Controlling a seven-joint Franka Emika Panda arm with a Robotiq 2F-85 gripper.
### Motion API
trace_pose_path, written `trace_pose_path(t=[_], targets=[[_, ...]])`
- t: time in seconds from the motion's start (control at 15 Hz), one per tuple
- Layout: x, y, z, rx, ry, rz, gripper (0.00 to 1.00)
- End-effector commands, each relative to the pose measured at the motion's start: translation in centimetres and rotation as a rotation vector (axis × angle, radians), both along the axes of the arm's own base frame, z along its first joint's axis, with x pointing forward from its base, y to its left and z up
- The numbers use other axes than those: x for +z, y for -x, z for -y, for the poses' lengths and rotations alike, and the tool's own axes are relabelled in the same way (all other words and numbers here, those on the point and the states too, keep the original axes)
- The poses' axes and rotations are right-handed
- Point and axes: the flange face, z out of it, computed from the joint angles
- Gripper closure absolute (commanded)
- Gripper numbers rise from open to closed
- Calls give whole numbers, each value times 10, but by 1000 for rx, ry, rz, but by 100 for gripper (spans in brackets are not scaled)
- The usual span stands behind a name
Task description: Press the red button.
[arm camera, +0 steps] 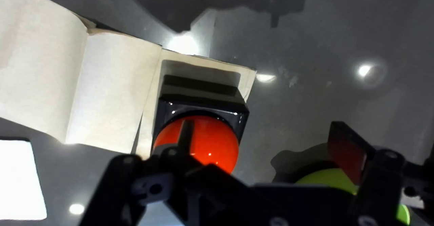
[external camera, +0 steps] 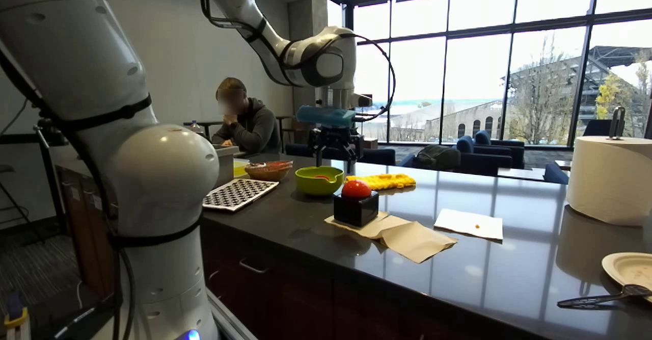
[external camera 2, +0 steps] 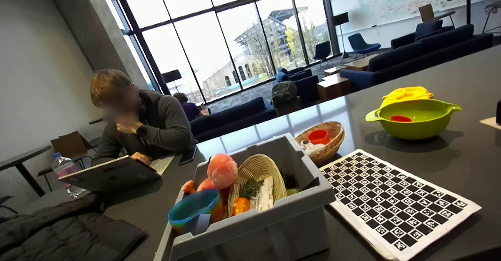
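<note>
One red dome button sat on brown paper, inward from the near edge of the desk; my tool hung above, spread wide.

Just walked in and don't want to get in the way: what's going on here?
A robot arm is here to press the red button, whose black base stands on brown paper. The gripper is open, holding nothing. One finger hangs over the button in the wrist view; an exterior view shows a small gap, so the two aren't touching. A person sits at a laptop.
</note>
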Motion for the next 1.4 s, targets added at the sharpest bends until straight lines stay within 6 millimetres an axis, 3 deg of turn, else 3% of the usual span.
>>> trace_pose_path(t=[0.0, 0.07, 0.2, 0.6, 0.73, 1.33], targets=[[7, -8, -3, 10, -13, -76, 25], [8, -9, -2, 12, -16, -91, 26], [9, -13, -2, 18, -21, -108, 39], [2, -30, 2, 11, -35, -95, 87], [-2, -36, 4, 5, -47, -86, 99], [0, -64, 30, -27, -92, -9, 100]])
